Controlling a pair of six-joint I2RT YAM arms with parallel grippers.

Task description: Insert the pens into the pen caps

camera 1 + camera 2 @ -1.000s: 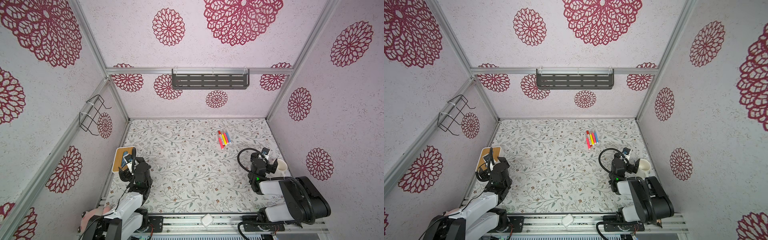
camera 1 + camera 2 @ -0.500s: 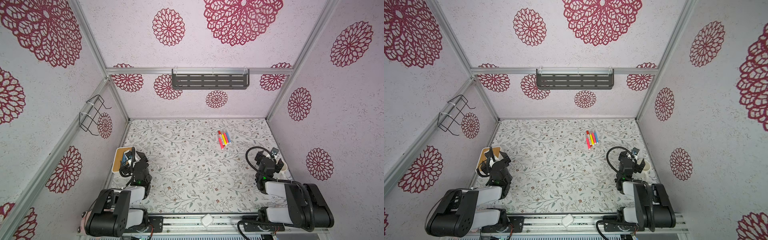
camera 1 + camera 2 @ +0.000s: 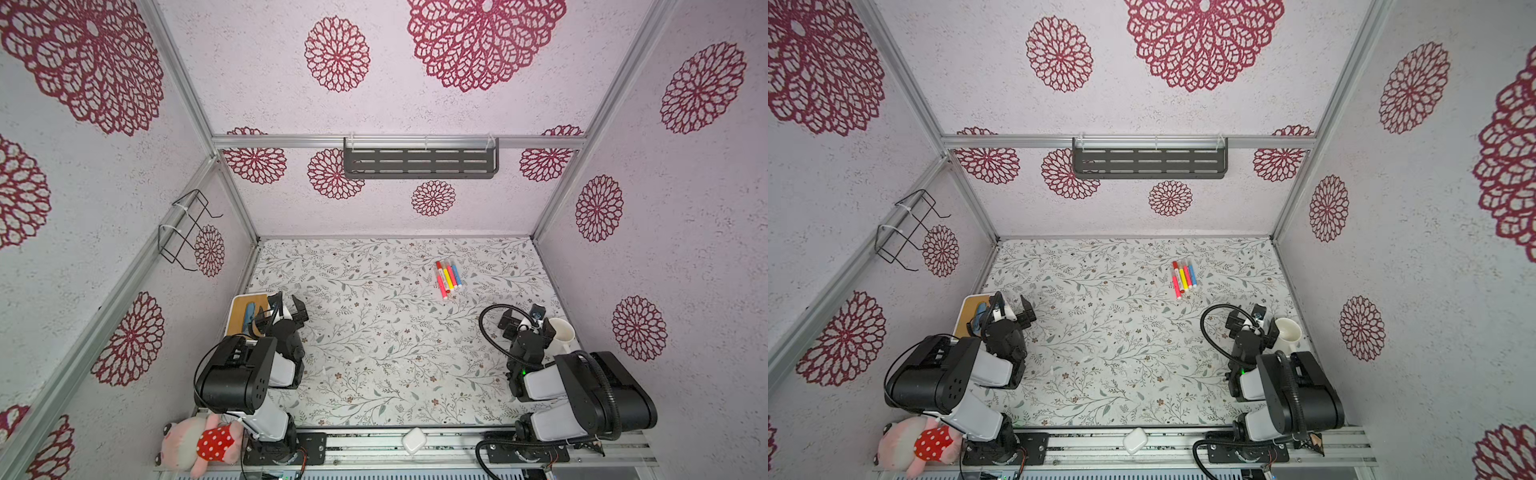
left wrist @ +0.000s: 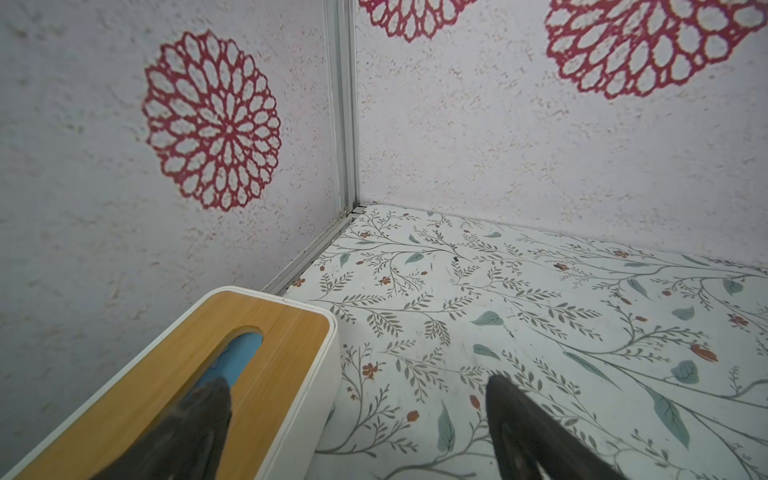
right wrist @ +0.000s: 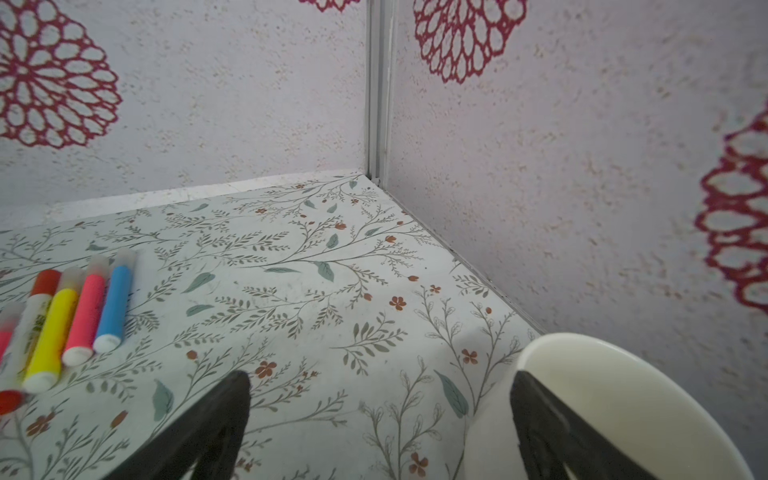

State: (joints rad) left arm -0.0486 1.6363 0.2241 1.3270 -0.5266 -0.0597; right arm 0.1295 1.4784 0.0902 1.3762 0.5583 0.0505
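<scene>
Your left gripper [image 3: 289,305] stands wide with nothing between its fingers. It sits low at the lower left of both top views [image 3: 1013,307]. In the left wrist view [image 4: 357,384] one finger [image 4: 199,419] overlaps the wooden lid of the box [image 4: 282,328], and the other is over bare table [image 4: 540,299]. The box [image 3: 239,311] sits against the left wall, with something blue [image 4: 245,353] in its slot.

Your right gripper [image 3: 528,326] is also wide and empty, at the lower right of both top views [image 3: 1250,326]. A white cup [image 3: 562,332] stands just beside it. In the right wrist view [image 5: 380,378] one finger [image 5: 544,415] crosses in front of the cup's rim [image 5: 623,353].

The pens [image 3: 448,277] lie right of centre in the upper part of the table in both top views [image 3: 1183,279], well apart from both grippers. They form a tight row, side by side.

In the right wrist view the pens [image 5: 83,316] are blue, pink, yellow and white-bodied. The caps [image 5: 124,257] are seated on their far ends, one red and the rest pale. A red bit at the frame edge is too blurred to tell.
</scene>
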